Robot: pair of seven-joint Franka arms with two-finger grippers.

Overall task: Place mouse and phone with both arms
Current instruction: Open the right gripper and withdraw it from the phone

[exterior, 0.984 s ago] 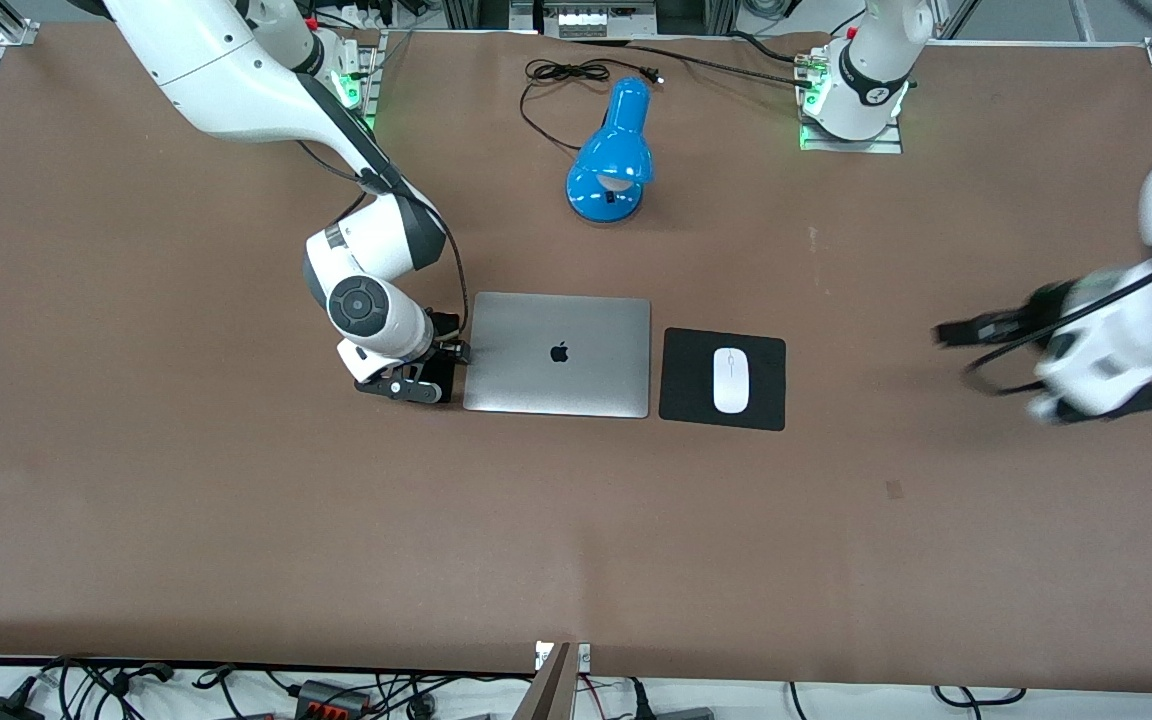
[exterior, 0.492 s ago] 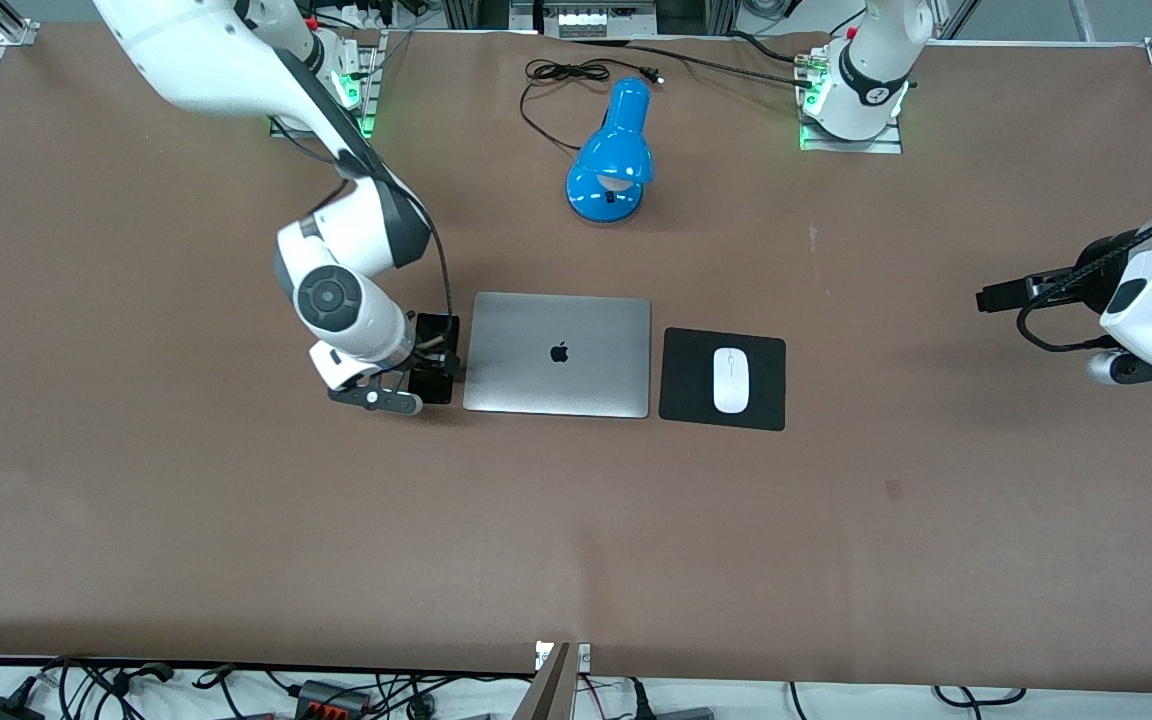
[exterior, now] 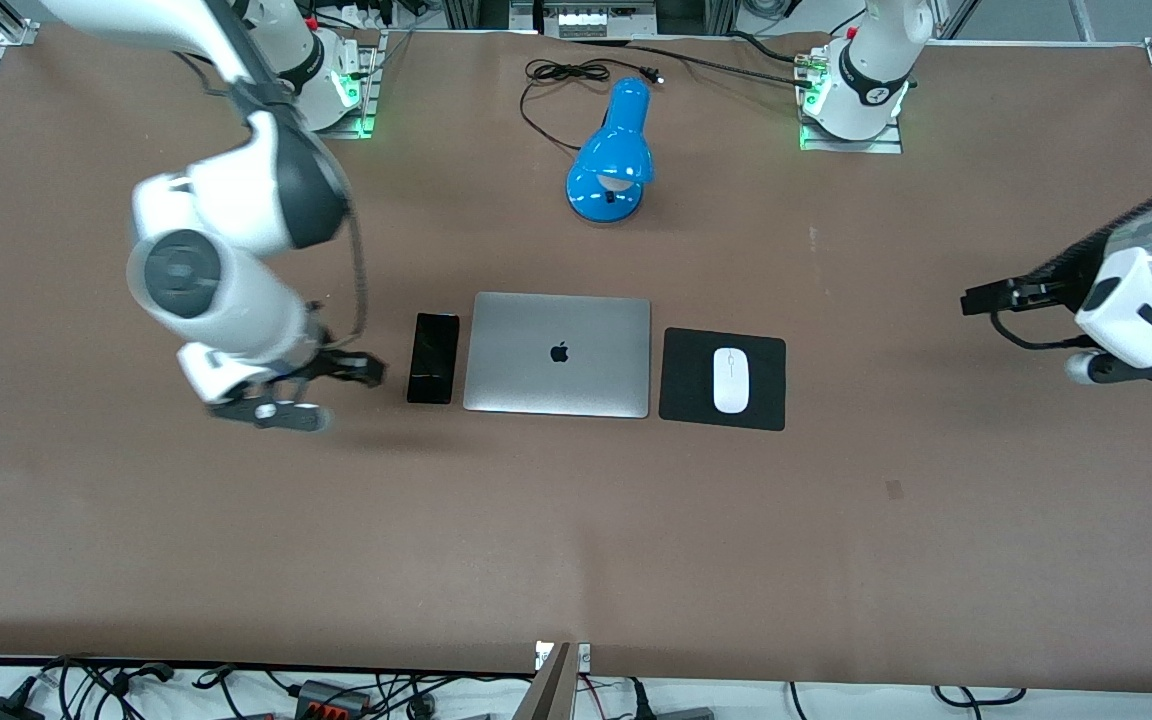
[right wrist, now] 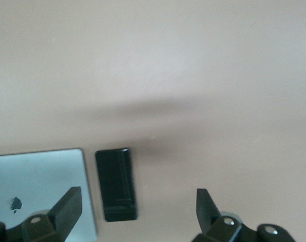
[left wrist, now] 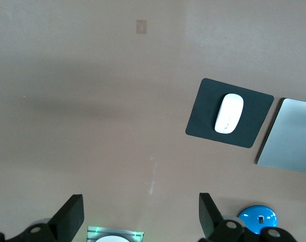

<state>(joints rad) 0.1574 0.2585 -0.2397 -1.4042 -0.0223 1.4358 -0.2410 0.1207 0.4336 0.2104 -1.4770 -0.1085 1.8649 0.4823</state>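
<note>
While the small white oval mouse (exterior: 731, 379) is lying on the flat black square pad (exterior: 766, 400) and the slim black phone (exterior: 433, 357) is resting just beside the closed silver laptop (exterior: 558, 354), both long axes are running toward the front camera. Neither gripper is holding anything: the right gripper (exterior: 336, 368) is hanging fingers spread over bare table beside the phone, and the left gripper (exterior: 986, 300) is hovering spread, well apart from the mouse, toward its own end.
</note>
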